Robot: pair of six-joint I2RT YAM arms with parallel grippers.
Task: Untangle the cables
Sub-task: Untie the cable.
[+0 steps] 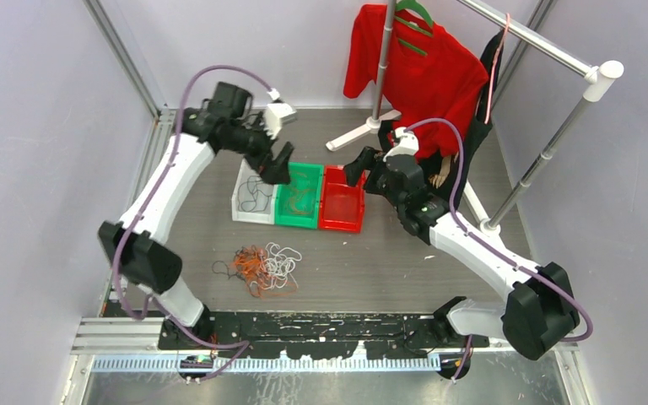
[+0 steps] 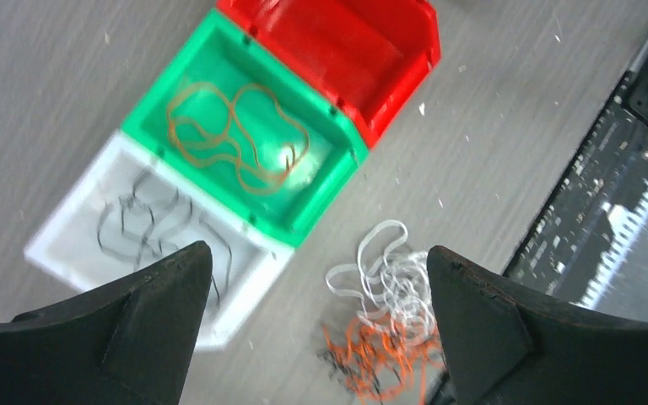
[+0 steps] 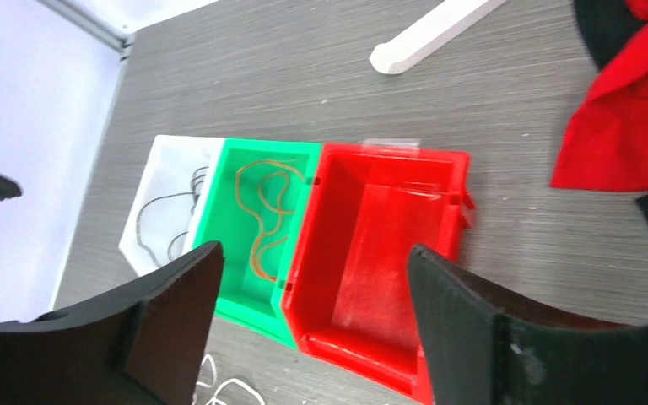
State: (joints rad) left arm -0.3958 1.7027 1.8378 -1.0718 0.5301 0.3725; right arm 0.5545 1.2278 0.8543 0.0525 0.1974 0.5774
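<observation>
The tangled cables (image 1: pixel 265 265) lie in a small heap of orange, white and black on the grey table, near the front left. In the left wrist view the tangle (image 2: pixel 384 325) sits just inside my right fingertip, white loops above orange and black. One black cable (image 2: pixel 139 224) lies in the white bin (image 2: pixel 238 316), and one orange cable (image 2: pixel 236 135) in the green bin (image 2: pixel 321 207). My left gripper (image 2: pixel 316 253) is open and holds nothing, hovering over the white and green bins (image 1: pixel 277 165). My right gripper (image 3: pixel 314 251) hangs open over the red bin (image 3: pixel 371 253), which holds nothing.
White (image 1: pixel 251 218), green (image 1: pixel 295 221) and red (image 1: pixel 342 202) bins stand side by side mid-table. Behind them a garment rack's white foot (image 1: pixel 359 131) rests on the table, with a red shirt (image 1: pixel 413 72) hanging above. A black rail (image 1: pixel 304 325) runs along the near edge.
</observation>
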